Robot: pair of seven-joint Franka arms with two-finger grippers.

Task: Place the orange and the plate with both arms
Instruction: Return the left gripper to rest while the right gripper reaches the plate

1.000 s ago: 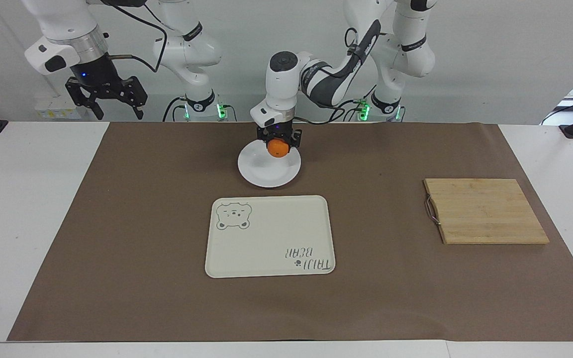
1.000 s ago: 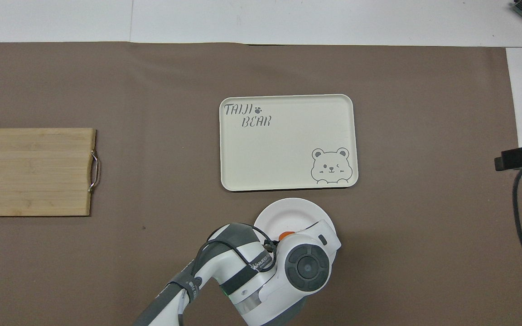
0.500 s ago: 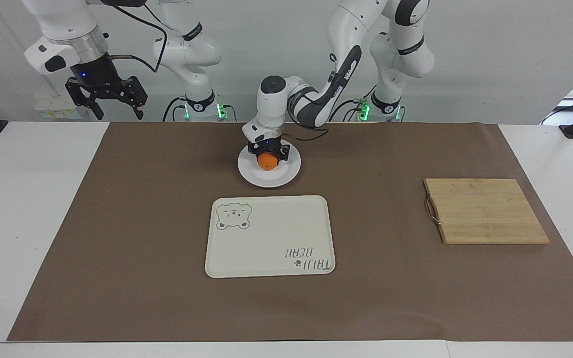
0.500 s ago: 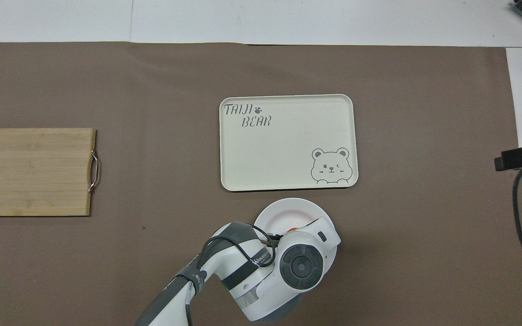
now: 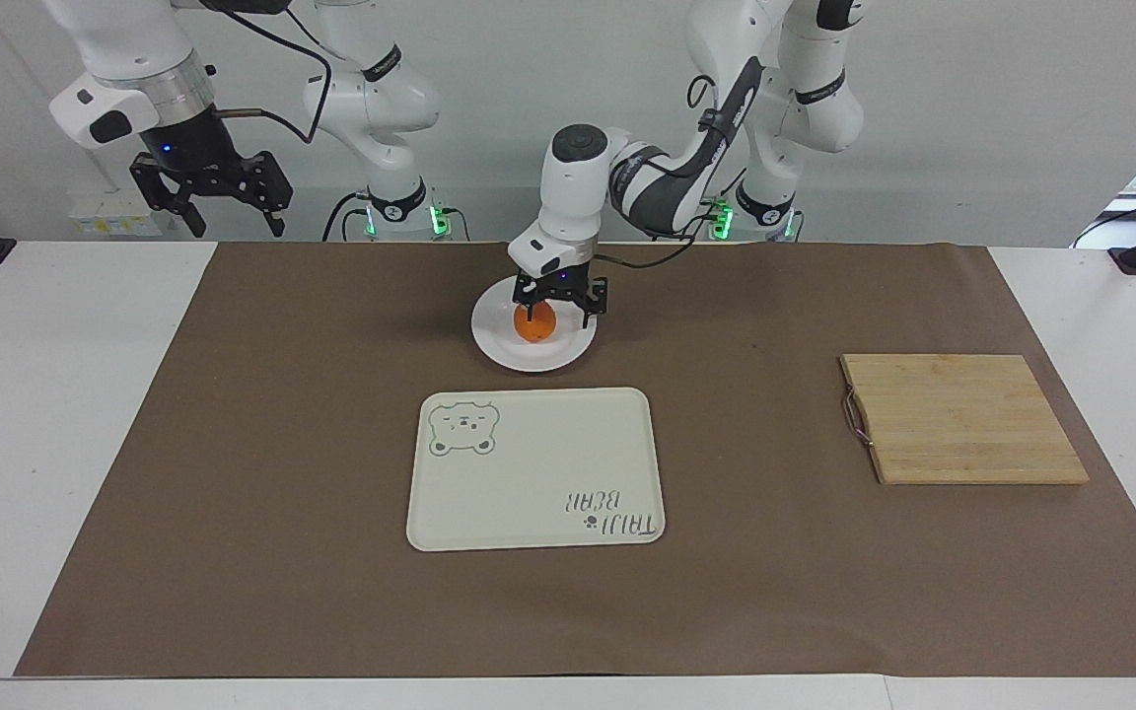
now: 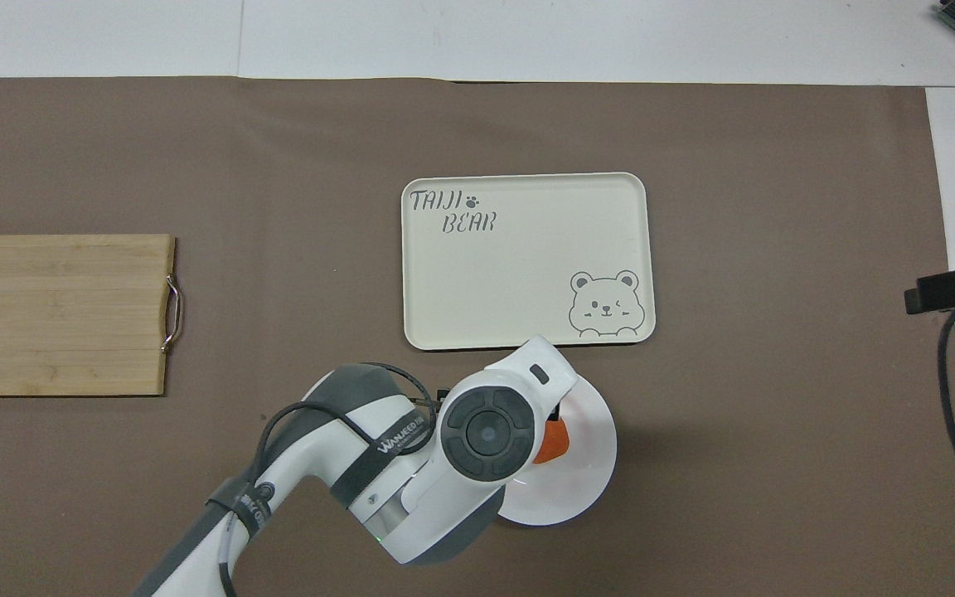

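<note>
While the orange [image 5: 534, 327] sits plated, a tray [image 5: 534, 471] lies nearby.

**Where everything sits on your table**

You have the orange [image 5: 534, 326] on the plate [image 5: 532, 355], which lies on the mat [image 5: 233, 444] nearer to the robots than the tray [image 5: 535, 468], just beside its edge. Your cutting board [image 5: 962, 418] lies well apart from both, toward the left arm's end of the table. The left gripper [image 5: 559, 308] is over the plate, above the orange, fingers spread. The right gripper [image 5: 211, 202] waits raised over the right arm's end, fingers apart.
</note>
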